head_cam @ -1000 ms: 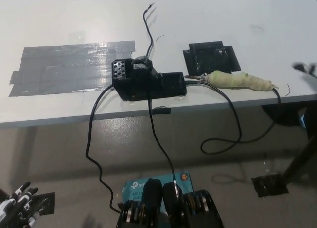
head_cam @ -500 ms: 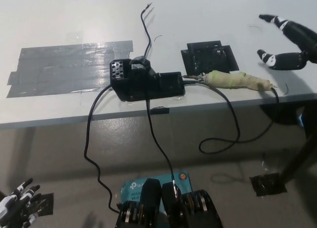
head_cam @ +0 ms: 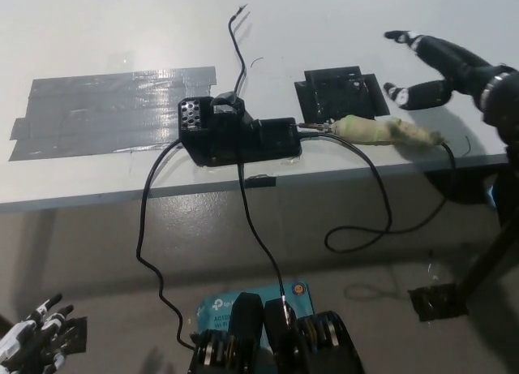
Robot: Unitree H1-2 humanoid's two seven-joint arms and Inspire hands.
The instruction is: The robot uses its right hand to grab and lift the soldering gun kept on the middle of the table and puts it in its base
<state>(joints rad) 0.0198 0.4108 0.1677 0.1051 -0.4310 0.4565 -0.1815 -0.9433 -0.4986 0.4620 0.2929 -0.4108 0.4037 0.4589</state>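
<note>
A black right hand (head_cam: 442, 70) is reaching in over the white counter (head_cam: 122, 25) from the upper right, its fingers (head_cam: 405, 92) spread apart and grasping nothing. The soldering gun (head_cam: 385, 131), its handle wrapped in pale yellowish tape, is lying on its side near the counter's front edge, metal tip pointing toward the black base (head_cam: 239, 135) just beside it. The fingers are hovering above and slightly behind the gun's handle, still well clear of it; the lower of them is sitting nearest the tape. A black square plate (head_cam: 336, 94) is lying flat on the counter behind the gun, between the base and the hand. A wide patch of grey duct tape (head_cam: 105, 110) is covering the counter to the left of the base. Black cables (head_cam: 146, 244) are trailing from the base over the front edge toward the floor. The white left hand (head_cam: 28, 346) is resting low at the lower left, fingers released and splayed.
</note>
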